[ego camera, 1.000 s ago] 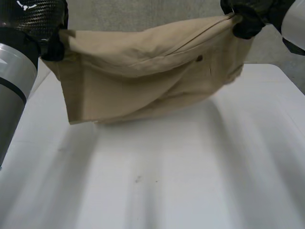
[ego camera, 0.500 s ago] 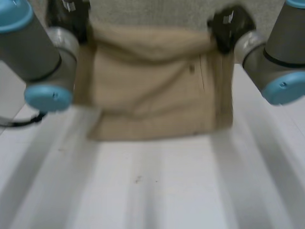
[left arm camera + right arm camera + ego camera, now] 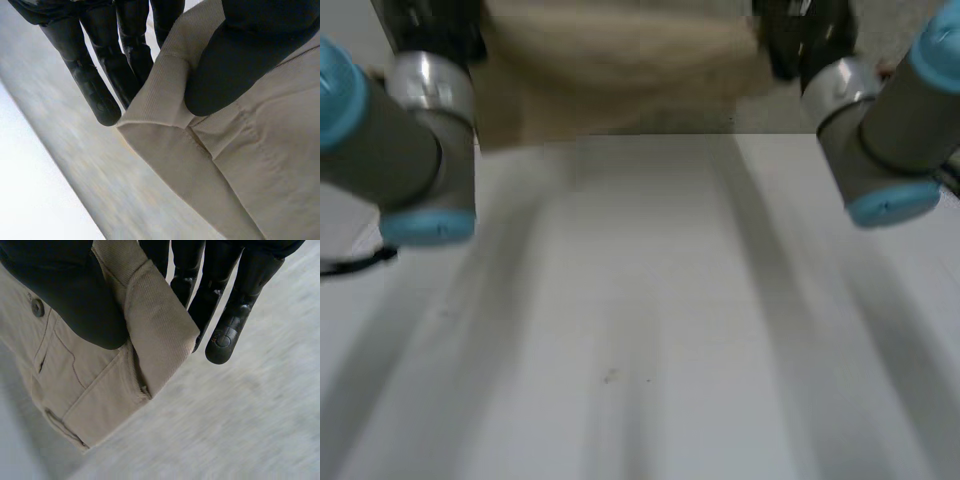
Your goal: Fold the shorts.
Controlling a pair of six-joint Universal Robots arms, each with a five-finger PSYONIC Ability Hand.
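The beige shorts point(image 3: 620, 70) hang in the air beyond the far edge of the white table point(image 3: 650, 330), stretched between my two hands. My left hand point(image 3: 440, 25) holds their left end; in the left wrist view its thumb point(image 3: 240, 65) pinches a leg hem corner point(image 3: 160, 95) against straight fingers point(image 3: 95, 85). My right hand point(image 3: 795, 40) holds the right end; in the right wrist view its thumb point(image 3: 80, 300) presses the shorts point(image 3: 90, 385) against the fingers point(image 3: 230, 325). A button point(image 3: 37, 307) and a pocket show beside that thumb.
Both forearms, grey with light-blue caps, reach forward over the table's two sides point(image 3: 410, 170) point(image 3: 880, 150). Grey floor point(image 3: 240, 430) lies below the hanging cloth. A small dark speck point(image 3: 610, 377) marks the table near its front.
Both arms have stretched forward and carried the shorts away from me, from hanging above the table's far part to beyond its far edge. Both grips have stayed.
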